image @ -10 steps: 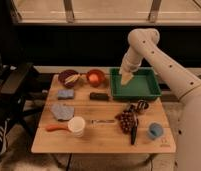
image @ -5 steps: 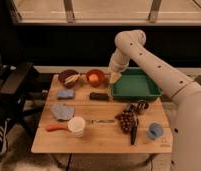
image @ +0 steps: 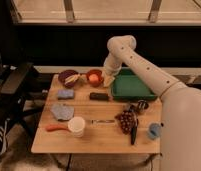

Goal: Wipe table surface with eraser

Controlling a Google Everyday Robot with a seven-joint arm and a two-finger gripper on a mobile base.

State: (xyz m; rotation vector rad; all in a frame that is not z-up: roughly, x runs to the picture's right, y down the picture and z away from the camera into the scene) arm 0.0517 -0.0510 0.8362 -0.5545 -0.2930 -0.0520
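The gripper (image: 108,80) hangs well above the table near its back edge, over the gap between the red bowl (image: 95,77) and the left wall of the green tray (image: 131,91); whether it is spread or pressed together I cannot tell, and it carries nothing that shows. A second ago it stood over the tray's back left corner; it has since swung left and come down a little, over this gap, with the arm now reaching in from the right over the tray. The eraser (image: 99,96) lies flat on the table (image: 101,140) just in front of the gripper, toward the middle, apart from it and where it lay before. Left of the red bowl, at the back left corner, sits a dark bowl (image: 69,77). A sponge (image: 65,93) and a cloth (image: 61,111) lie along the left edge. A white cup (image: 76,126) stands near the front edge, grapes (image: 125,120) lie toward the right, and a blue cup (image: 154,131) stands at the front right corner. None of these has moved.
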